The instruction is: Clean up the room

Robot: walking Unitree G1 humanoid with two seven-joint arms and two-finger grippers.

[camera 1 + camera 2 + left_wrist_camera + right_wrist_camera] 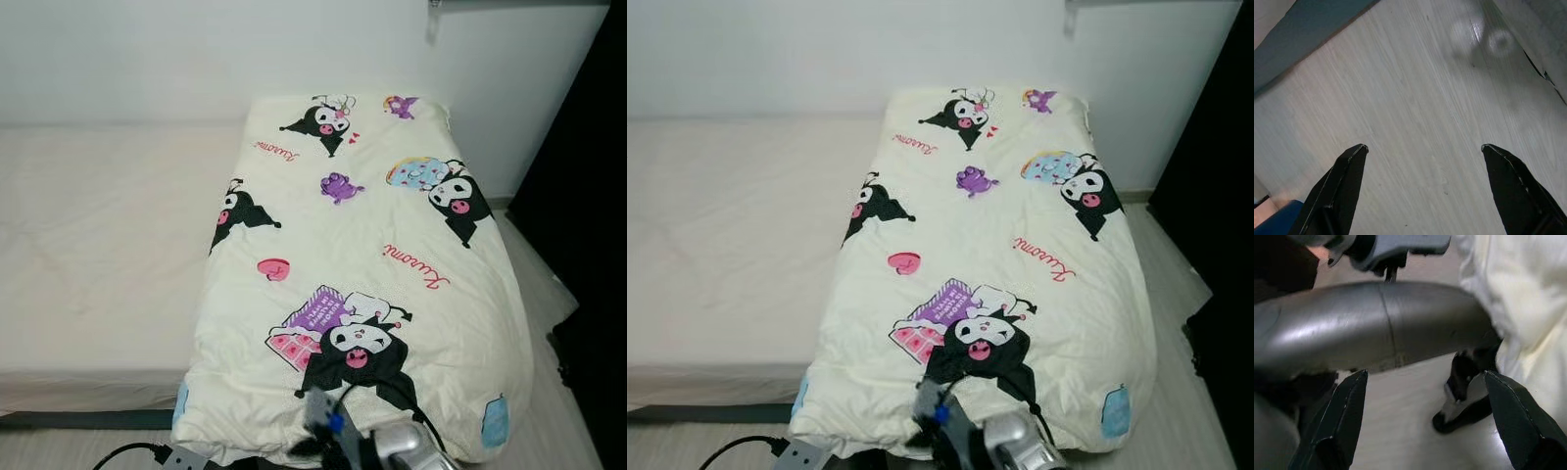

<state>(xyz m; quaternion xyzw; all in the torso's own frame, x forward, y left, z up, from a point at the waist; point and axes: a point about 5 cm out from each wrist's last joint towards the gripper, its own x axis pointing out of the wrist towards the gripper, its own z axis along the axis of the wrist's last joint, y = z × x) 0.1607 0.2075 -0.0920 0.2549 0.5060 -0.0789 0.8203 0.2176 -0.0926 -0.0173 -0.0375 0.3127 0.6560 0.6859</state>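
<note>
Cream cartoon-print quilt (362,264) folded lengthwise, lying flat on bed (98,255). Left pincer (1422,149) wide, right pincer (1425,377) wide, both empty.

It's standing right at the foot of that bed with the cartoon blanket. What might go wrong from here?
1. The blanket hangs over the mattress edge close to the robot, so an arm could snag it and drag it down.
2. A black cable loops from the left gripper's camera by the bed's foot; the bed could catch it.
3. Both end effectors, left and right, are open and low, the right one close to the blanket's near edge.
</note>
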